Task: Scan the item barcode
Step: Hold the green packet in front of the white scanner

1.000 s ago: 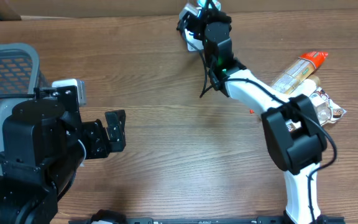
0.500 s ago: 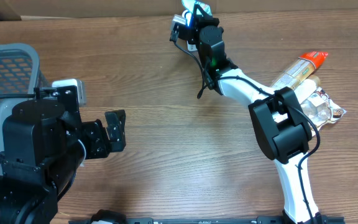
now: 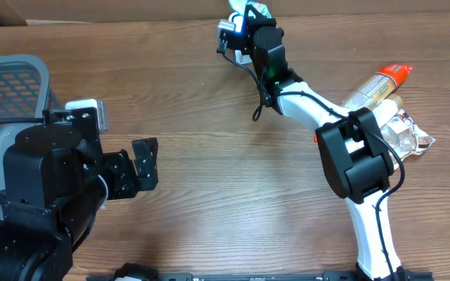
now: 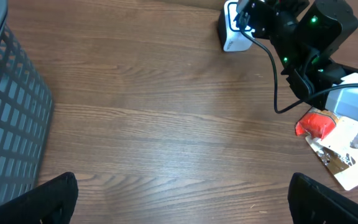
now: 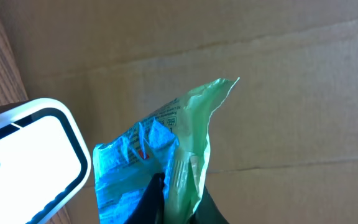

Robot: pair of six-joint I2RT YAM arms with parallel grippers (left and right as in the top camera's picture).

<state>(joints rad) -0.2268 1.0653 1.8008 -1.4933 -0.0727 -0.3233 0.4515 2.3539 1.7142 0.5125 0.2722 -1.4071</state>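
- Green and blue film is showing in the lower middle of the right wrist view: the right gripper (image 5: 176, 208) is clamping a crinkled packet (image 5: 160, 149) by its lower edge, and the packet's long axis is running straight up and away from the fingertips.
- We are finding the scanner (image 5: 27, 158) just beside this gripper, on the side of the packet's blue face. Its rounded white face with a small blue dot is sitting close to the film, though we cannot tell whether the two are touching.
- We are judging that the coming move hinges on turning or sliding the packet across towards that white face, and that only the right arm is placed to do it.
- The left gripper (image 3: 148, 165) is resting well apart from the packet with its jaws spread wide and nothing between them, next to the basket (image 3: 14, 86).
- We are not seeing any barcode: the print on the film is too crumpled and small to read, and the far face is hidden.
- From overhead, the right arm is covering most of the scanner, so we cannot make out which way its reading window is facing.
- The wrist picture is cutting off the packet's gripped end and the fingers.
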